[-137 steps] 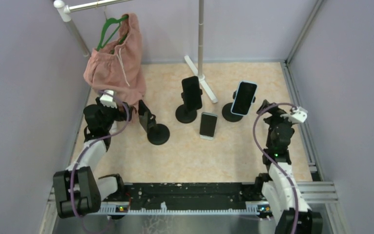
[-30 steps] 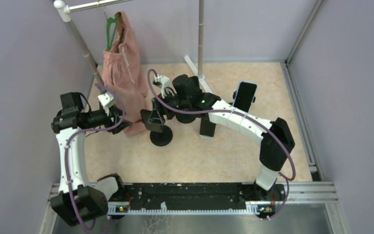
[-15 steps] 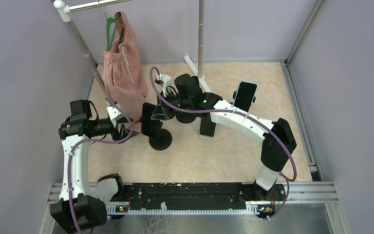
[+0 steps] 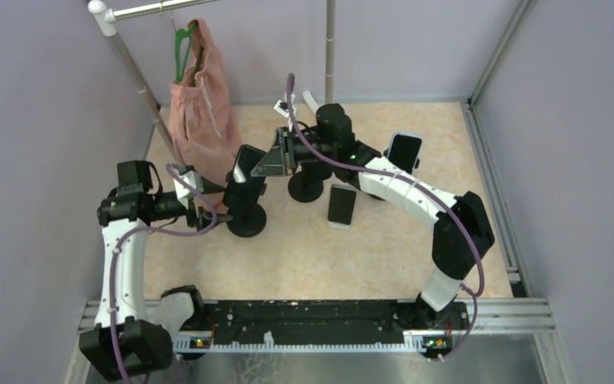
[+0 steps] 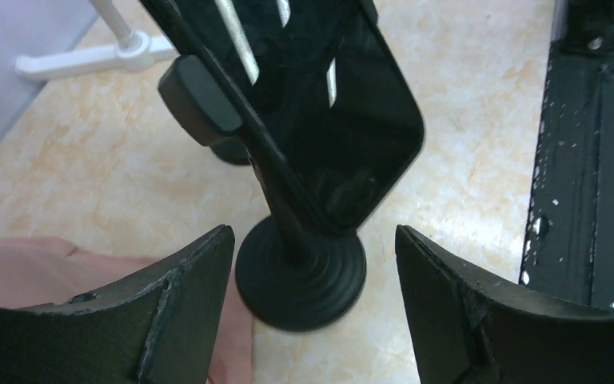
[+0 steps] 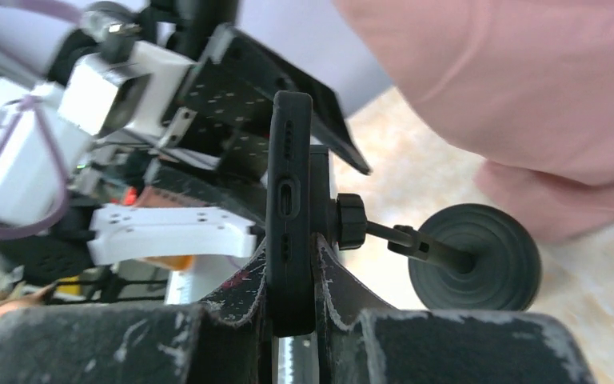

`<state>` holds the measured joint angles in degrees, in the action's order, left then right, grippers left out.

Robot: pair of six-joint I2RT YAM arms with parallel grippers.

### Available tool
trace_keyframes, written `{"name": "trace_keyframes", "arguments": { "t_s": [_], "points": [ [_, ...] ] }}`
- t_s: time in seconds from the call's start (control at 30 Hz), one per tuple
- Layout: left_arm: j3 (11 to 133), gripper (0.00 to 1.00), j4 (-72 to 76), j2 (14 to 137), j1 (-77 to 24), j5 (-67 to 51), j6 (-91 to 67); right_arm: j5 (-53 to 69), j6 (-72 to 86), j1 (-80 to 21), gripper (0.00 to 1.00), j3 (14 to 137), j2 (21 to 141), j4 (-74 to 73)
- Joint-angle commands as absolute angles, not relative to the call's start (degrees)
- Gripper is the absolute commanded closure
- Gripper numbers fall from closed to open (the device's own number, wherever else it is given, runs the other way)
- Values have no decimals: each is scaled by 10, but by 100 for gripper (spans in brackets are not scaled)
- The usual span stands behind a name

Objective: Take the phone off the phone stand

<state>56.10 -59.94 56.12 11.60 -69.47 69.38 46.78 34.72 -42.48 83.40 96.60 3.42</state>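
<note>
At the near edge of the surface [image 4: 304,264] the two arms rise from their bases. The left arm reaches inward, and the left gripper [image 4: 212,202] hangs low just left of the phone stand [image 4: 246,220]. Its fingers [image 5: 172,308] are spread wide and hold nothing. In the wrist view, the stand's round black base [image 5: 300,276] shows between them, a little beyond the tips. From above I cannot tell whether they touch the stem.

The stand sits on the surface left of centre, and its stem leans up to the clamp. The phone [image 4: 248,164] is in that clamp, with its dark screen tilted toward the left gripper [image 5: 313,232].

The right arm arches over from the right of the stand. The right gripper [image 4: 260,166] is clamped tight on the phone's upper end. Its wrist view shows the phone [image 6: 289,208] edge-on, pinched between the two pads, with the clamp knob and the stand's base [image 6: 476,256] behind it.

To the right of the stand, a spare phone [image 4: 341,205] lies flat on the surface. Just past it a second stand [image 4: 305,190] is mostly hidden under the right arm. Farther right a third stand holds a blue-cased phone [image 4: 404,152] upright.

Behind the stand and to its left, a pink garment [image 4: 200,112] hangs from a green hanger [image 4: 180,48] on a metal rack [image 4: 132,68].
</note>
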Motion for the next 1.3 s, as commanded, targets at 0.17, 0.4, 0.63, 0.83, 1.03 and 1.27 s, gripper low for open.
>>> {"name": "trace_keyframes", "arguments": {
  "t_s": [0.17,0.4,0.63,0.83,1.03,1.27],
  "points": [
    [599,18,-665,582,103,-803,734,630,693,-414,100,812,934,574],
    [593,21,-552,563,102,-854,590,654,752,-419,100,820,946,626],
    [612,36,-542,556,62,-868,535,623,714,-439,100,836,959,589],
    [595,41,-513,556,48,-837,500,617,731,-464,100,885,993,597],
    [598,77,-508,551,48,-831,488,618,704,-472,100,877,981,566],
    [588,100,-440,536,48,-844,399,636,647,-469,100,870,958,476]
  ]
}}
